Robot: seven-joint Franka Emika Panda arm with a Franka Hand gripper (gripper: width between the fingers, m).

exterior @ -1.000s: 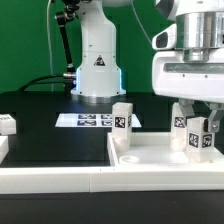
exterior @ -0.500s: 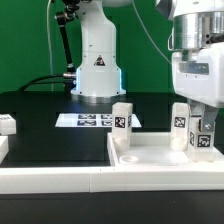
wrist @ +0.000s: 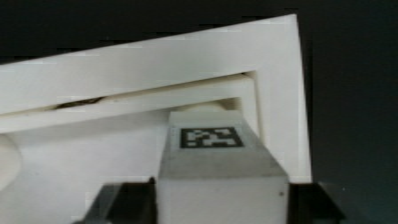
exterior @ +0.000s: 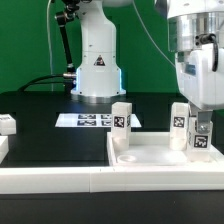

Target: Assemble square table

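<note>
The white square tabletop [exterior: 150,160] lies at the exterior view's right front, rim up. Two white tagged legs stand upright on it, one near its left corner [exterior: 122,126] and one further right [exterior: 180,120]. My gripper [exterior: 202,128] comes down from above at the right and is shut on a third leg [exterior: 201,143], which stands upright at the tabletop's right corner. In the wrist view this leg [wrist: 217,150] sits between my dark fingers [wrist: 134,200], with the tabletop's corner [wrist: 178,70] beyond it. A fourth leg [exterior: 7,124] lies loose at the far left.
The robot base [exterior: 97,65] stands at the back centre. The marker board [exterior: 92,120] lies flat in front of it. A long white rail [exterior: 50,178] runs along the front edge of the black surface.
My wrist has turned about its vertical axis over the held leg, so the hand now shows its narrow side. The leg stays at the same corner. The tabletop and its two other legs have shifted slightly left.
</note>
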